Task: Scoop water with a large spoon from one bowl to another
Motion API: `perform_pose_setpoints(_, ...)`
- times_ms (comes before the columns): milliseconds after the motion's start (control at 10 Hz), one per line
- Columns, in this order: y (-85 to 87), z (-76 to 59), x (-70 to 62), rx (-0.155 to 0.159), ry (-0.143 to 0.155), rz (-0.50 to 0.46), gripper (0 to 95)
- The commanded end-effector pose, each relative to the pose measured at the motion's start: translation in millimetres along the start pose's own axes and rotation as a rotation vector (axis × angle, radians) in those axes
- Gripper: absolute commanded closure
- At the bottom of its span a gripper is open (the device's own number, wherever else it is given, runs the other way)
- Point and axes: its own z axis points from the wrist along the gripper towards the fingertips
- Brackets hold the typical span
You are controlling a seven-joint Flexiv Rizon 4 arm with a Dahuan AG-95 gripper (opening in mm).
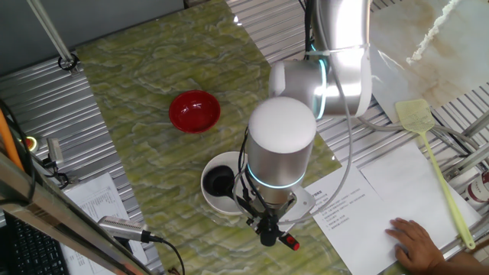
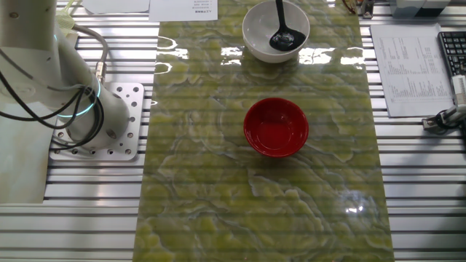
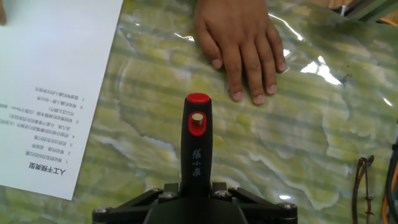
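Your gripper (image 1: 269,229) is pinched on the long black handle of the black ladle (image 2: 282,38), just below its red tip. The ladle's round cup sits down inside the wide white bowl (image 2: 256,40), the handle rising steeply out of it. The small glossy red bowl (image 2: 276,128) stands apart from the white one on the green marbled mat (image 2: 196,167); in the view showing the arm it lies up and to the left. Judging from this, you lift first, then carry that way, cup level.
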Motion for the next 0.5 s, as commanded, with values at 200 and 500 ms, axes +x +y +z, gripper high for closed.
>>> perform_pose_setpoints(200,1.4,-5.4,-0.6,-0.002,-0.001,0.008,95.0)
perform_pose_setpoints(500,1.3,-13.0,0.6,-0.005,-0.007,0.011,95.0)
